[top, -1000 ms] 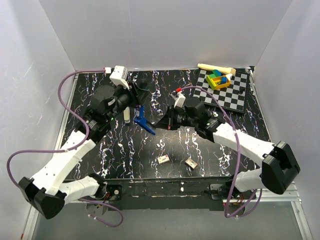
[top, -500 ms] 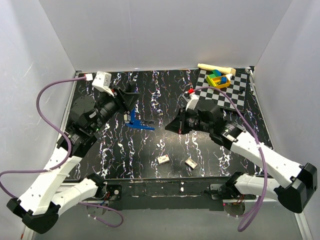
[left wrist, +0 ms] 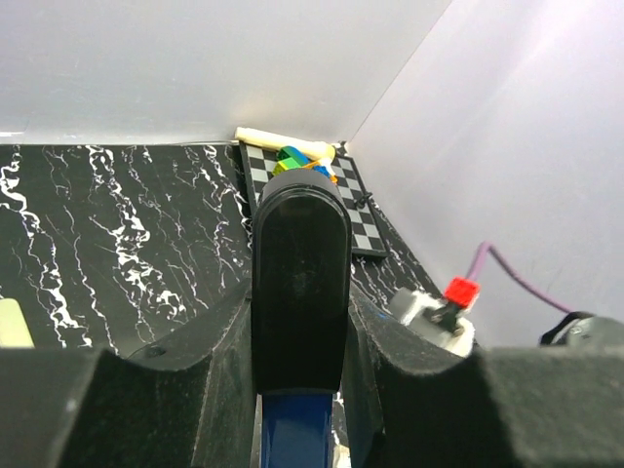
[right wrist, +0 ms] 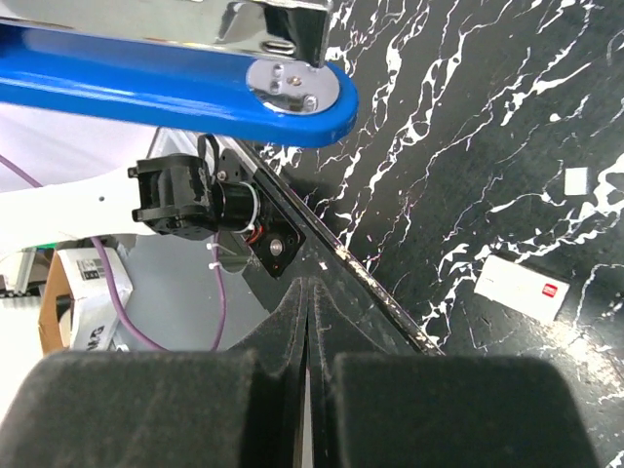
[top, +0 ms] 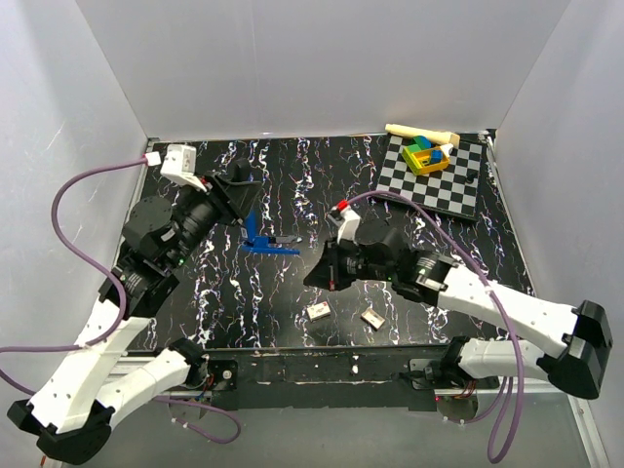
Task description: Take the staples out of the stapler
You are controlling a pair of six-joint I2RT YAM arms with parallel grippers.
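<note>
The stapler point(top: 261, 246) has a blue body and dark metal parts and stands left of the table's middle. My left gripper point(top: 237, 198) is shut on the front end of its opened top arm. In the left wrist view the stapler's black rounded part point(left wrist: 300, 253) sits clamped between the fingers of the left gripper point(left wrist: 300, 304), with blue below it. My right gripper point(top: 315, 276) is shut, right of and nearer than the stapler, apart from it. In the right wrist view the right gripper point(right wrist: 308, 292) has its pads together. The stapler's blue base point(right wrist: 175, 90) crosses the top of that view.
Two small white boxes point(top: 318, 311) point(top: 372, 317) lie near the front edge; one also shows in the right wrist view point(right wrist: 522, 289). A checkered board point(top: 437, 175) at the back right carries a colourful block toy point(top: 425, 156) and a beige stick point(top: 419, 132). White walls enclose the table.
My left arm has drawn back to the left, and the stapler has turned and come up higher. My right gripper has moved away from the stapler toward the front edge.
</note>
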